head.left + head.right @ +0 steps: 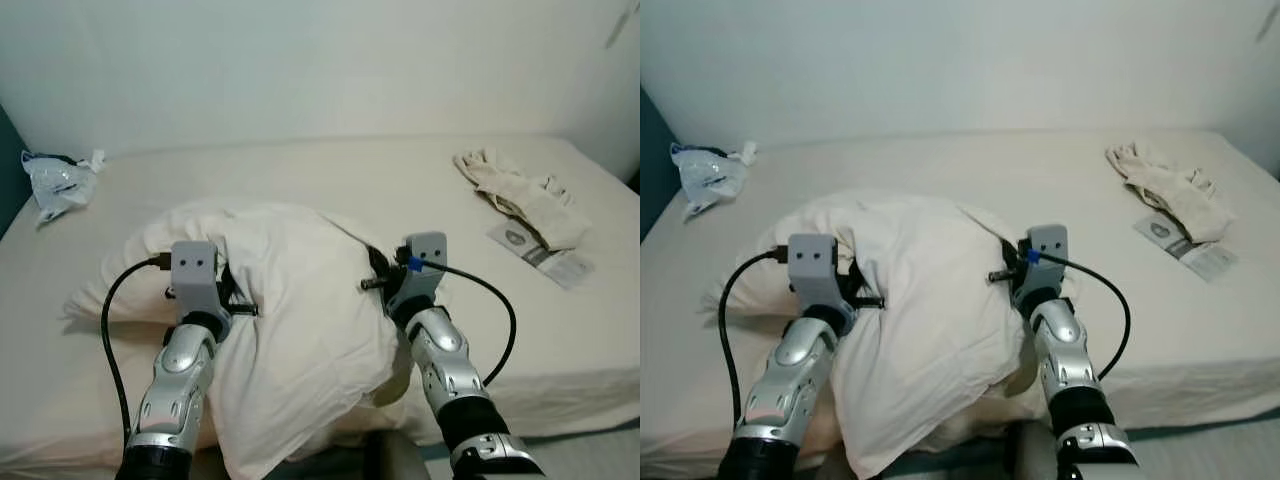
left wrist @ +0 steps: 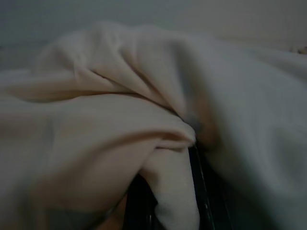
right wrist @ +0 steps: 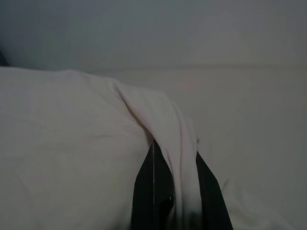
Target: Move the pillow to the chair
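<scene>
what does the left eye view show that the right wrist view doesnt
Left eye view: both arms, the left gripper and right gripper pinching opposite sides of the pillow, plus a plastic bag, a crumpled cloth and a leaflet on the bed. Right wrist view: the black fingers closed on a fold of pillow fabric. Both: pillow, bed, wall.

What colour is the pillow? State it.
Cream white, plain; the pillow shows best in the left eye view.
</scene>
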Controlling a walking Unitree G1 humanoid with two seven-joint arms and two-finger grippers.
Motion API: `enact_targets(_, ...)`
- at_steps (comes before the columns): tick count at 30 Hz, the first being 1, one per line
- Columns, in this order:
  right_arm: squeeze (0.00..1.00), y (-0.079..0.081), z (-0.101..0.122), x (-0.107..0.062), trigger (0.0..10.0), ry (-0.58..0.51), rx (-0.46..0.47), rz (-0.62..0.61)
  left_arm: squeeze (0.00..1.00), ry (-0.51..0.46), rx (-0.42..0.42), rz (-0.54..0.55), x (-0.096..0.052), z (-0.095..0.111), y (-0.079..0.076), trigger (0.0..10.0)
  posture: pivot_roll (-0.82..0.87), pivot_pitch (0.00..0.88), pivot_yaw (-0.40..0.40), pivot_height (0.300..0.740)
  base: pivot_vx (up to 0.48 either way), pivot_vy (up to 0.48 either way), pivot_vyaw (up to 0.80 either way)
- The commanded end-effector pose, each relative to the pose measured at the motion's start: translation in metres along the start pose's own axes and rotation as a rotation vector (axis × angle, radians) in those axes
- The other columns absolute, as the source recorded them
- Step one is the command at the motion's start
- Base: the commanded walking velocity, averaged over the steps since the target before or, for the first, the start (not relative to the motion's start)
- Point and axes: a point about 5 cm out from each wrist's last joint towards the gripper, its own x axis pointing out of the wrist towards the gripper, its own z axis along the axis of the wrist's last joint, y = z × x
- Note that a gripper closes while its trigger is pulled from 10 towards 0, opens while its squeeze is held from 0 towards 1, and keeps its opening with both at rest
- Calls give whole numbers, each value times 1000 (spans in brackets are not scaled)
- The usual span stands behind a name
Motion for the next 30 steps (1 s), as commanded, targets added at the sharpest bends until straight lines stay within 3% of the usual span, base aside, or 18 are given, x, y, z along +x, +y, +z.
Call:
enact_targets(1, 0, 6, 12, 2, 10000, -79, -18, 21, 0, -53, 24, -28, 2, 6, -3, 10000, -26, 35, -28, 698, 0, 0, 0)
enact_targets(9, 0, 7, 12, 2, 10000, -79, -16, 24, 0, -56, 22, -5, 0, 6, 1, 10000, -22, 35, -35, 740, 0, 0, 0)
enact_targets(30, 0, 11, 6, 1, 10000, -51, -1, 42, 0, -61, 19, 16, -1, 4, 3, 10000, -23, 38, -41, 740, 0, 0, 0)
